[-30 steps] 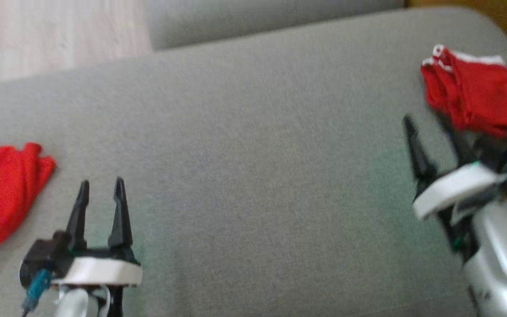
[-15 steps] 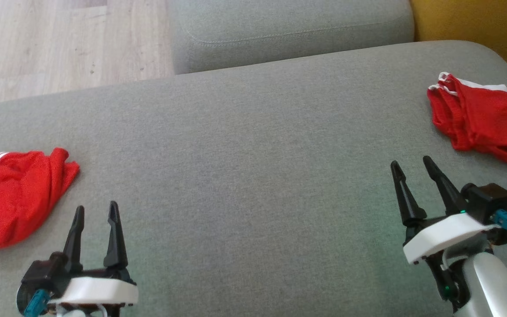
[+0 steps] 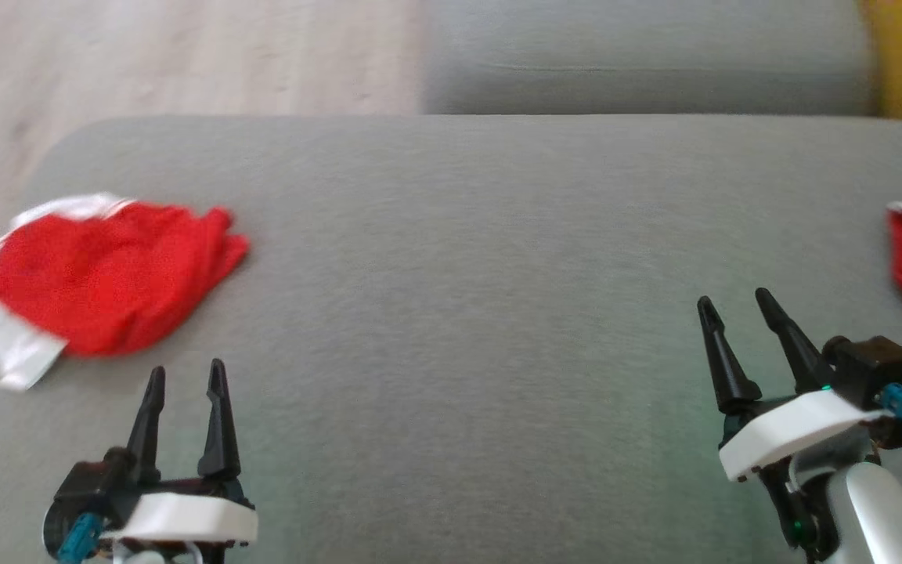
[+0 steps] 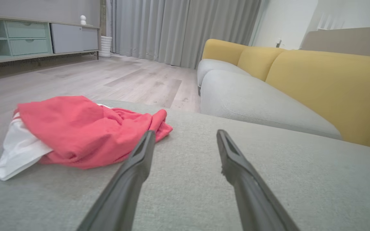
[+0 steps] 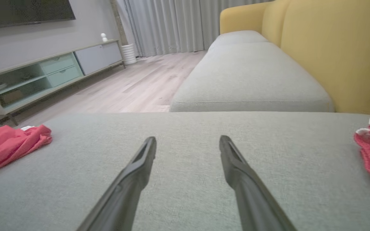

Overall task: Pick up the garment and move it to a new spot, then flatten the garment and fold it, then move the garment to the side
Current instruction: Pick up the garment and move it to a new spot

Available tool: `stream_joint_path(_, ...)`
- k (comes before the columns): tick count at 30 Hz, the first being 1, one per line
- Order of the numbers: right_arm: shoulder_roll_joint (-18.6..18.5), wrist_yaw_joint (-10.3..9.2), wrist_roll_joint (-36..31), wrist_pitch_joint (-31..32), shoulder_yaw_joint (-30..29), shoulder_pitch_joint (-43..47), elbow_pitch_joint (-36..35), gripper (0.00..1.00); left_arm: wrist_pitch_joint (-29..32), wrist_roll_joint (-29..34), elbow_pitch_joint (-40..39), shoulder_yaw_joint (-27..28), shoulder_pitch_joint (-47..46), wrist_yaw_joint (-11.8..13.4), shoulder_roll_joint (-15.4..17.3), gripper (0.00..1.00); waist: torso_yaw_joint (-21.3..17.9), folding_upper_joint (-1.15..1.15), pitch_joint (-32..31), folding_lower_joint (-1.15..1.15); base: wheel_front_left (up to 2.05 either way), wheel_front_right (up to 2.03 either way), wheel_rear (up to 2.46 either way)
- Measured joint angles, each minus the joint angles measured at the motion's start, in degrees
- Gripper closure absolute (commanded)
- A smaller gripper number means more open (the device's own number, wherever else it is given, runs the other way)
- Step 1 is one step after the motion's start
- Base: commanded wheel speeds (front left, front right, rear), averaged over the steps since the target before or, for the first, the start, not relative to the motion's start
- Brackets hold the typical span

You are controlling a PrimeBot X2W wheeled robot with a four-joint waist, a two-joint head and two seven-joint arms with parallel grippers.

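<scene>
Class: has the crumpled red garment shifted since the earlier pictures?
No. The crumpled red garment keeps its offset from the far cushion's left end; the camera turned.

We hold our left gripper low at the lower left, its two dark fingers spread apart and pointing straight ahead. Our right gripper sits at the lower right, reaching a little further forward, its fingers likewise parted and leaning slightly leftward, with the pale forearm angling in behind it.
</scene>
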Motion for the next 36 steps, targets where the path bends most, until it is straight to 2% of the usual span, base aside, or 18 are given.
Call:
stream_joint_path(11, 0.3, 0.0, 0.0, -0.2, 1.8, 0.0, 0.1, 0.0, 0.0, 0.0, 0.0, 1.2, 0.2, 0.4, 0.2, 0.0, 12.0, 0.0, 0.8, 0.0, 0.0, 0.0, 0.0)
stream_joint_path(16, 0.4, 0.0, 0.0, -0.2, 2.3, -0.1, 0.2, 0.0, 0.0, -0.2, -0.1, 1.6, 1.2, 0.4, 0.2, 0.0, 14.9, 0.0, 1.2, 0.0, 0.0, 0.0, 0.0)
stream_joint_path(20, 0.4, 0.0, 0.0, -0.1, 2.6, -0.1, 0.4, 0.0, 0.0, -0.2, -0.2, 1.7, 1.6, 0.4, 0.2, 0.0, 14.6, 0.0, 1.8, 0.0, 0.0, 0.0, 0.0)
stream_joint_path(26, 0.3, 0.0, -0.3, 0.5, 2.7, -0.1, -0.8, 0.0, 1.0, -5.6, -5.0, 3.7, -2.2, 0.4, 0.4, 0.0, 13.3, 0.0, 4.2, 0.0, 0.0, 0.0, 0.0)
stream_joint_path(30, 0.2, 0.0, -0.9, 1.0, 2.5, -0.5, -3.2, 0.0, 8.1, -8.4, -8.2, 6.3, -10.0, 1.1, 3.5, 0.0, 12.6, 0.0, 6.9, 0.0, 0.0, 0.0, 0.0)
stream_joint_path(36, -0.5, 0.0, -2.1, 3.1, 2.8, -5.0, -7.5, 0.0, 22.2, -11.4, -4.5, 9.9, -22.8, 3.6, 10.1, 0.0, 10.4, 0.0, 12.8, 0.01, 0.0, 0.0, 0.0)
